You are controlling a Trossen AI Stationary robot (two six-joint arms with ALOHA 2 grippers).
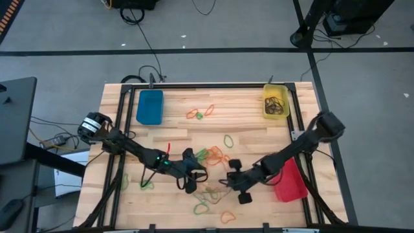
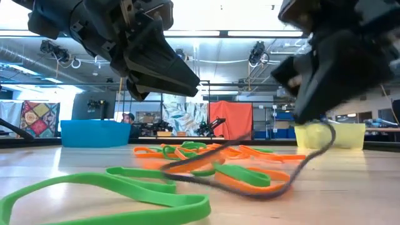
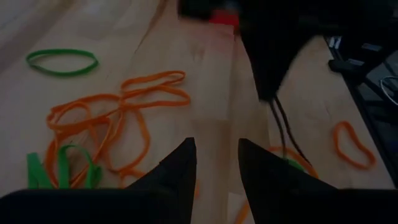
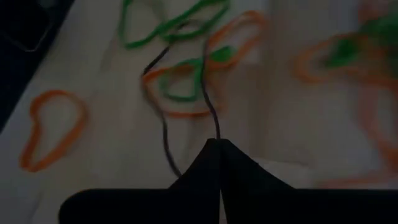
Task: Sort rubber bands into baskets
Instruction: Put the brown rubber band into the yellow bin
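Right gripper has its fingers pressed together, pinching a dark rubber band that trails from the tips down to the desk, over an orange-and-green tangle just ahead. Left gripper faces it just across that pile, fingers slightly spread, holding nothing; orange bands lie just in front of it. Red basket sits right behind the right gripper, yellow basket and blue basket well beyond both.
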